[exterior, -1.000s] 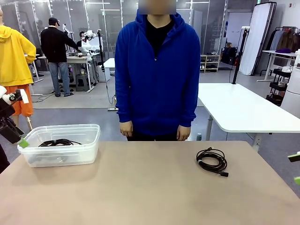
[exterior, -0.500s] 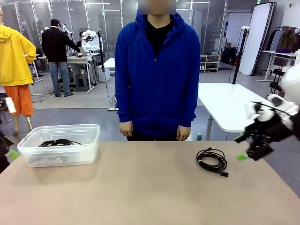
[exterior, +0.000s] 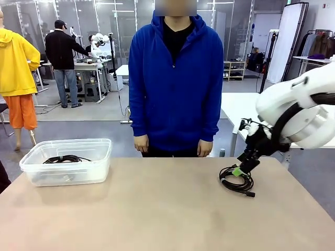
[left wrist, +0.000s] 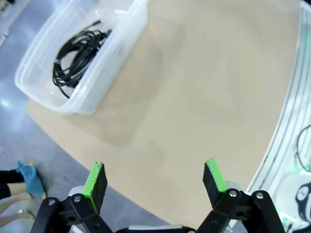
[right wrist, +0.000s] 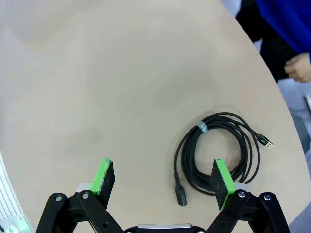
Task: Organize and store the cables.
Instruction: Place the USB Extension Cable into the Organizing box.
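At the tabletop (exterior: pixel 157 209) end farthest from the clear bin (exterior: pixel 73 172), the right arm is the change. A second ago only its green tips showed at the frame edge away from the bin. Half a second ago the gripper hung off the tabletop's end. Now the right gripper (exterior: pixel 242 168) is over the loose cable (exterior: pixel 235 186).

- The white forearm slopes down toward the bin side, wrist bent, fingers pointing down at the coil. One green pad (exterior: pixel 238 171) sits at the coil's upper rim; I cannot tell if it touches.
- In the right wrist view the right gripper (right wrist: pixel 163 170) has its jaws spread wide with nothing between them. The loose cable (right wrist: pixel 183 155) lies flat just ahead, with one pad overlapping its edge.
- The coil has not shifted.

The left gripper hung beside the bin's outer wall a second ago and has since gone from that spot in the front view. In its own wrist view the left gripper (left wrist: pixel 154 170) is spread wide and empty, high over the tabletop edge with the bin (left wrist: pixel 121 43) ahead of it.

A second cable (exterior: pixel 65 159) lies coiled inside the bin, as before.

The person (exterior: pixel 175 78) stands behind the tabletop, between the bin and the loose coil, arms down, unchanged.
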Robot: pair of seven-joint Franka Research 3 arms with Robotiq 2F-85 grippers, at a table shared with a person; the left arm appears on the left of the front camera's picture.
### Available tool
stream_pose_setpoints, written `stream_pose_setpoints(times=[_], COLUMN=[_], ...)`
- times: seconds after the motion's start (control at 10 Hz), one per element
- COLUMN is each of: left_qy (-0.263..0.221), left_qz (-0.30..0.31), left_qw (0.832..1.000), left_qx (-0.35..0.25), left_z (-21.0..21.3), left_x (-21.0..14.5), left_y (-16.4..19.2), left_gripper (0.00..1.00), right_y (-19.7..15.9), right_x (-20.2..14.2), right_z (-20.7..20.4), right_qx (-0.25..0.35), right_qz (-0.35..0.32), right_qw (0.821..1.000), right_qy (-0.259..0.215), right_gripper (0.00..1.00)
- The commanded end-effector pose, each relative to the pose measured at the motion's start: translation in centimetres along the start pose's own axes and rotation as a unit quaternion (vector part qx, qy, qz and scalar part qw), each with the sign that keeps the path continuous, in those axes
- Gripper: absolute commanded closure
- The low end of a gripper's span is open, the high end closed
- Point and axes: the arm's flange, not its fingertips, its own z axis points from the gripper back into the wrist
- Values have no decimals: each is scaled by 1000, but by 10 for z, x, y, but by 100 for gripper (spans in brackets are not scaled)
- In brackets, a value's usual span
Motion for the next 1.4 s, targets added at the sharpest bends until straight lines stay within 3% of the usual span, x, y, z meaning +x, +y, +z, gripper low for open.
stream_pose_setpoints(times=[0.0, 0.1, 0.2, 0.3, 0.7, 0.9, 1.3], left_qy=[-13, -13, -22, -6, -6, -6, -6], left_qz=[-18, -15, -52, -13, -13, -13, -13], left_qw=[1000, 1000, 998, 1000, 1000, 1000, 1000], left_qx=[1, -1, -36, 5, 5, 5, 5], left_z=[3, 5, 6, 5, 5, 5, 5], left_x=[-16, -22, -21, -18, -18, -18, -18], left_y=[3, 4, 4, 2, 2, 2, 2], left_gripper=[0, 0, 0, 0, 0, 0, 0], right_y=[-7, -9, -9, -8, -8, -28, -75], right_x=[27, 31, 30, 17, 21, 26, 74], right_z=[-17, -26, -30, -23, -27, -51, -79], right_qx=[-33, -46, -41, -35, -44, -36, -29], right_qz=[-71, -81, -85, -53, -65, -180, -309], right_qw=[996, 994, 991, 997, 996, 980, 933], right_qy=[49, 65, 93, 35, 52, 76, 184], right_gripper=[0, 0, 0, 0, 0, 0, 0])
